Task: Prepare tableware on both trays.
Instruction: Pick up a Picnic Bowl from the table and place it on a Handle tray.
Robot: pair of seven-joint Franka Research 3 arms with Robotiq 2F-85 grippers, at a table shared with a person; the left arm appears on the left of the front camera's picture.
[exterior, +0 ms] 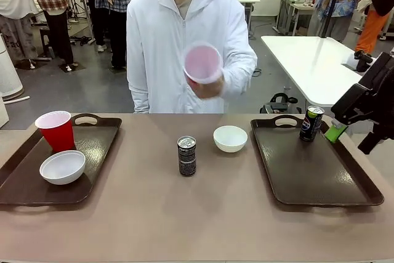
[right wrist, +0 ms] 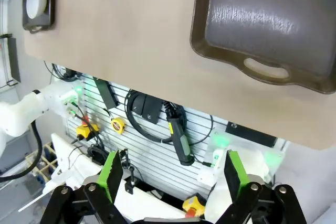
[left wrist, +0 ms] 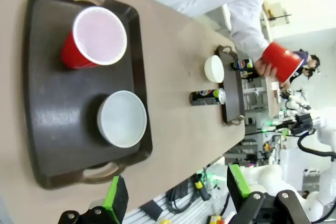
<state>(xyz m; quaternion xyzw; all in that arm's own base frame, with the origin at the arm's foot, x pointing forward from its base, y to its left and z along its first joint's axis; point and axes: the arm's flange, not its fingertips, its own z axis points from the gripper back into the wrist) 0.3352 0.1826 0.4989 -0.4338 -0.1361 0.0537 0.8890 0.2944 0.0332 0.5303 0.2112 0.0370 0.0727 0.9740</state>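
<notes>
My left pincer point(left wrist: 177, 187) and right pincer point(right wrist: 172, 174) both gape wide, empty. Left wrist cam: red cup point(left wrist: 97, 38) and bowl point(left wrist: 122, 118) on left tray point(left wrist: 52, 103). Front cam adds a can point(exterior: 311, 122) on right tray point(exterior: 320, 177), spare can point(exterior: 186, 156) and spare bowl point(exterior: 230, 138) between the trays, and a person's hand point(exterior: 209, 87) holding second cup point(exterior: 203, 64).

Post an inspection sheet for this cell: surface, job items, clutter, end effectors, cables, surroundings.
Surface: tan table, no spills seen.
Job's things: left tray holds red cup and white bowl; right tray holds one can; second can and second bowl stand on the table between the trays; second red cup is in the person's hand.
Clutter: nothing seen.
End effectors: left end effector and right end effector open, holding nothing.
Cables: black cables hang on a slatted panel below the table's edge.
Surroundings: person across the table; other people and a white table behind.
</notes>
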